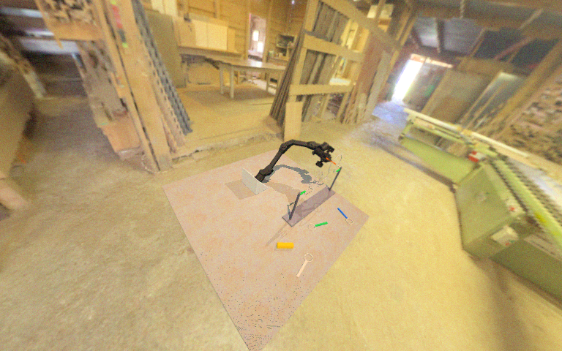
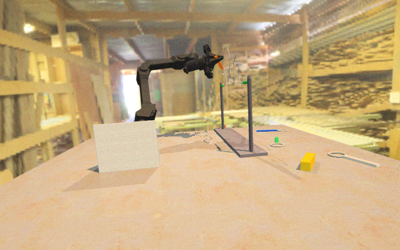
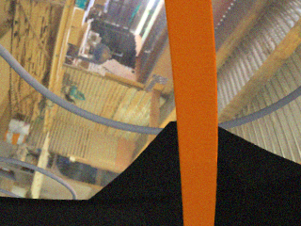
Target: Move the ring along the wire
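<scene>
My gripper (image 1: 329,160) (image 2: 220,58) is shut on the orange handle (image 2: 221,65) (image 3: 195,71), which slants down from the fingertips to its ring (image 2: 219,72). The ring is steeply tilted, above the far post's green part (image 1: 338,170) (image 2: 222,86). It appears to be around the rising grey wire (image 2: 226,47); any contact is too small to tell. In the wrist view a grey curve, likely wire, passes behind the handle. The near post (image 1: 294,207) (image 2: 250,117) carries the other green part (image 1: 303,192) (image 2: 245,82). The far post (image 1: 334,180) (image 2: 222,109) stands upright.
Both posts stand on a grey base (image 2: 243,154). Beyond it lie a blue-handled ring (image 1: 342,213) (image 2: 266,130), a green-handled ring (image 1: 320,224) (image 2: 276,139), a yellow block (image 1: 285,245) (image 2: 307,161) and a pale-handled ring (image 1: 302,269) (image 2: 359,161). A white panel (image 1: 252,180) (image 2: 126,147) stands by the arm's base.
</scene>
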`<state>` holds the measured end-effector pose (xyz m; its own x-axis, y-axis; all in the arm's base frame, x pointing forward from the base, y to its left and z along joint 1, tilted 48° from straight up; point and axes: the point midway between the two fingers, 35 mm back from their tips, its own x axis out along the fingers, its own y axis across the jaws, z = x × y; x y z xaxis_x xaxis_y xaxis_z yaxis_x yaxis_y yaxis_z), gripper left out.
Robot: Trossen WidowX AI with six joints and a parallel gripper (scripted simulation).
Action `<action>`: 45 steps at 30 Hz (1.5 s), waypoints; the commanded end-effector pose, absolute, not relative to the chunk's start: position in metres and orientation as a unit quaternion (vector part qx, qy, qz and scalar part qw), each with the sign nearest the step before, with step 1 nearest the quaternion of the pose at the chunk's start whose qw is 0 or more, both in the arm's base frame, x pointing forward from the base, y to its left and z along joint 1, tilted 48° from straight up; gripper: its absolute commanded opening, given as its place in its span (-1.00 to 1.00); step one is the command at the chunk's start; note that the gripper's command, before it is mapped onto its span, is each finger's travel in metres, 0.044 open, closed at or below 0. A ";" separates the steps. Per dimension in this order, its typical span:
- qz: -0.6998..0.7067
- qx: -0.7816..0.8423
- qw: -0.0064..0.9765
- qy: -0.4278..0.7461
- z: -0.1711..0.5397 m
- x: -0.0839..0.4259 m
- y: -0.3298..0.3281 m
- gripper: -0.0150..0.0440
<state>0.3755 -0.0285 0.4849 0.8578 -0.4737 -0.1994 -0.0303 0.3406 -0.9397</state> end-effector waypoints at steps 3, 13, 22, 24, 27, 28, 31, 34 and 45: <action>-0.134 -0.531 0.805 0.229 0.483 0.378 -0.028 -1.00; -0.122 -0.480 0.837 0.234 0.480 0.378 -0.026 -1.00; -0.109 -0.431 0.864 0.237 0.477 0.378 -0.024 -1.00; -0.106 -0.420 0.869 0.238 0.476 0.378 -0.024 -1.00; -0.102 -0.403 0.877 0.239 0.475 0.379 -0.023 -1.00; -0.101 -0.398 0.880 0.239 0.475 0.379 -0.023 -1.00; -0.096 -0.381 0.888 0.240 0.474 0.379 -0.022 -1.00; -0.091 -0.364 0.895 0.241 0.473 0.379 -0.021 -1.00; -0.074 -0.300 0.920 0.242 0.469 0.379 -0.017 -1.00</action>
<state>0.3769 -0.0182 0.4707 0.8718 -0.2967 -0.3898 -0.0097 0.7851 -0.6192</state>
